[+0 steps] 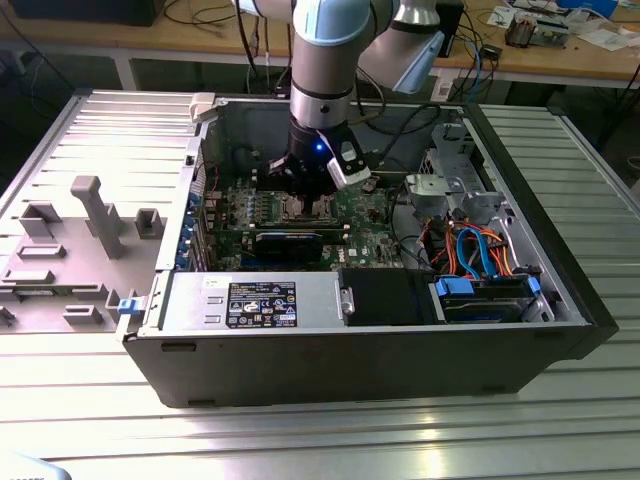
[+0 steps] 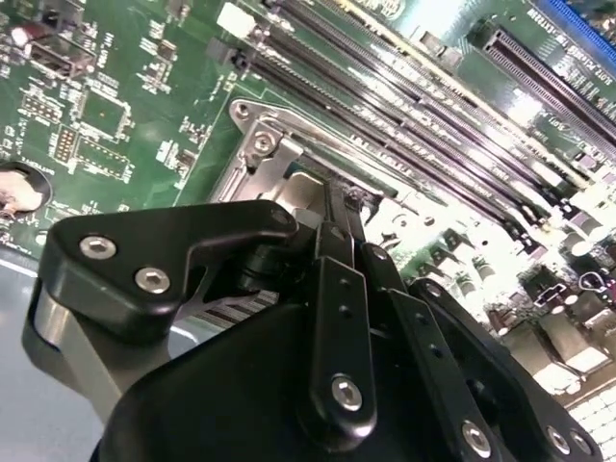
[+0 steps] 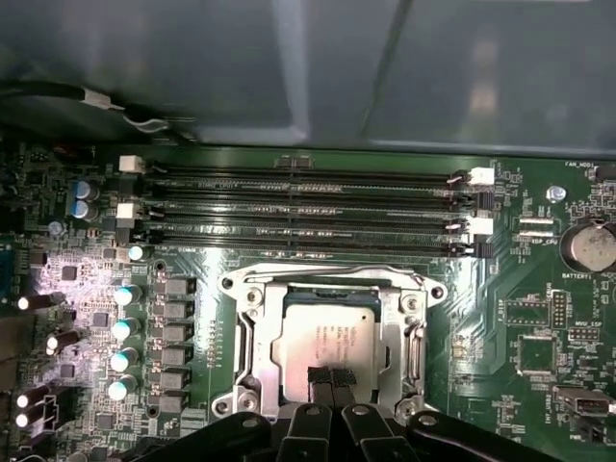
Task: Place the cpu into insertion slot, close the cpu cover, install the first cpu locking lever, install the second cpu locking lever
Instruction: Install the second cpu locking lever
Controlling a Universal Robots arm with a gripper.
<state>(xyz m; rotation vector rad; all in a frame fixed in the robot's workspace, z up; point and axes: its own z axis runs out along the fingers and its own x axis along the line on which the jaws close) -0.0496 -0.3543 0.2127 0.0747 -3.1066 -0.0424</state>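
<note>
- My pincer (image 3: 332,380) hangs straight over the cpu (image 3: 327,337), fingertips pressed together on its near edge, gripping nothing.
- The cpu lies flat in the insertion slot (image 3: 252,332), beside the memory slots (image 3: 308,207).
- The cpu cover frames it.
</note>
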